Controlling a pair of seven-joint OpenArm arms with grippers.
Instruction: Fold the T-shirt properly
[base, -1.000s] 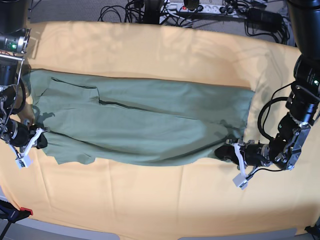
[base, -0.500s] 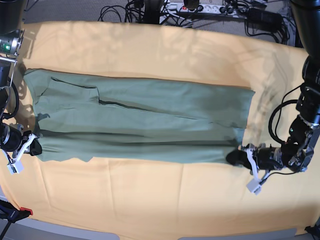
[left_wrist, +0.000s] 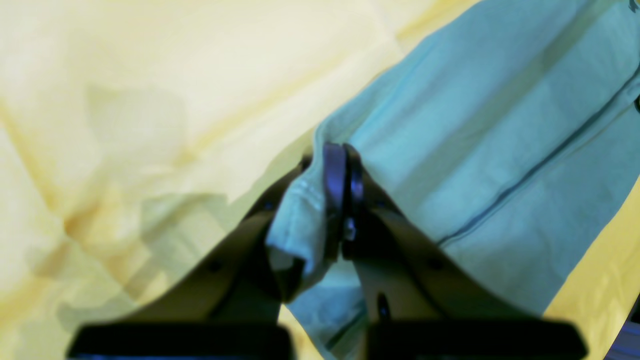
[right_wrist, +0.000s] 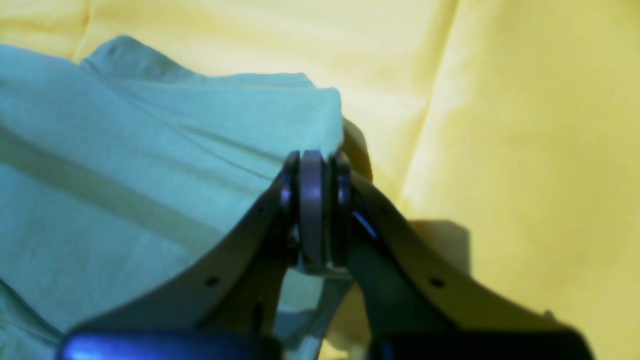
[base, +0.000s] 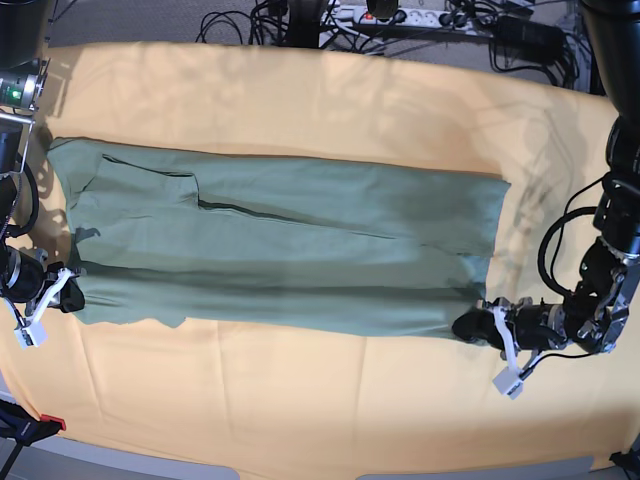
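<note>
The sage-green T-shirt (base: 290, 240) lies stretched flat as a long folded band across the yellow-orange cloth (base: 300, 410). My left gripper (base: 468, 325) is shut on the shirt's front right corner, held up over the cloth. In the left wrist view, that gripper (left_wrist: 342, 200) pinches a hemmed edge of the shirt (left_wrist: 475, 150). My right gripper (base: 68, 293) is shut on the shirt's front left corner. In the right wrist view, that gripper (right_wrist: 315, 210) clamps the shirt (right_wrist: 150, 175) at a folded corner. The neckline and tag are not visible.
The yellow-orange cloth covers the whole table. Cables and a power strip (base: 390, 15) lie beyond the far edge. A red-tipped clamp (base: 45, 423) sits at the front left corner. Both arms' cabling hangs near the table's side edges.
Both grippers have pulled outward and toward the front, drawing the shirt's sagging front edge taut and straight. In the last half second the left gripper moved slightly toward the front.
</note>
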